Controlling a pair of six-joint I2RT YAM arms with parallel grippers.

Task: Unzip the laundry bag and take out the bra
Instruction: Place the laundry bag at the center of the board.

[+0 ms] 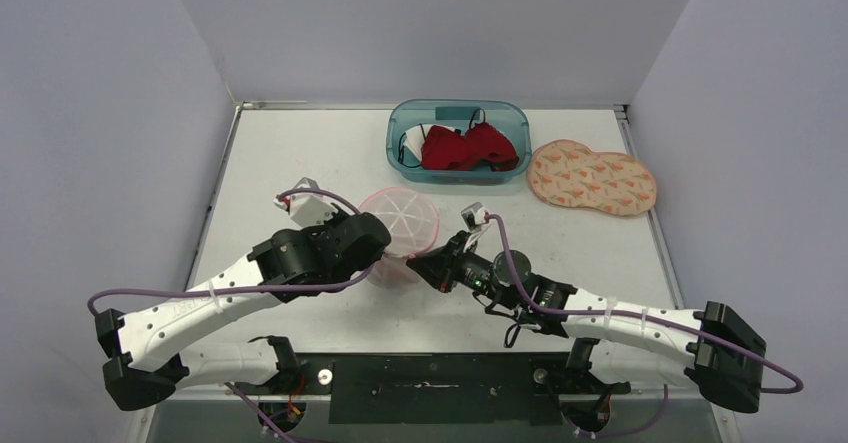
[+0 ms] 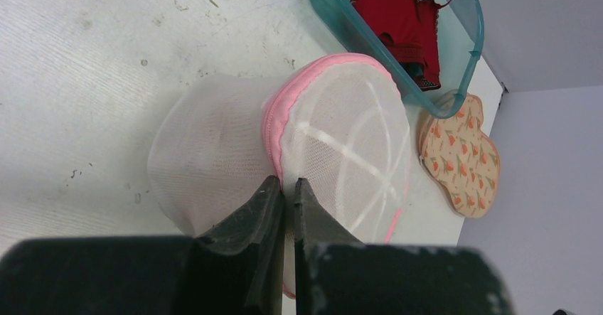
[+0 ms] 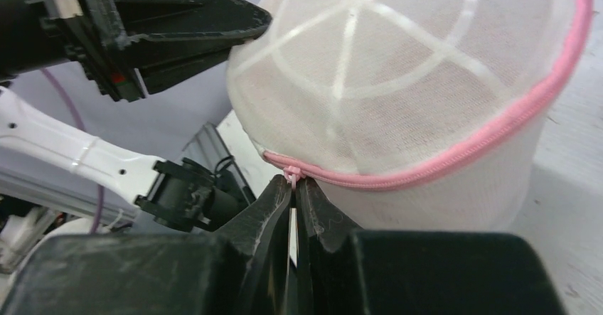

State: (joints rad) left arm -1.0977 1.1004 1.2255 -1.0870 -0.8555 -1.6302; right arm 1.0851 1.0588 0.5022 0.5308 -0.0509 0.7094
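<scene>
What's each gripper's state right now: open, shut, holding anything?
Left gripper: shut on the laundry bag, at its pink zipper seam.
Right gripper: shut on the pink zipper pull.

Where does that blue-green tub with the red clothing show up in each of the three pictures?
Top view: the tub is at the back, just right of centre.
Left wrist view: it's at the top edge, right of centre.
Right wrist view: not in it.
Shared landmark: the pink-edged mesh bag, visible in all three views, always nearer the arms than the tub.
</scene>
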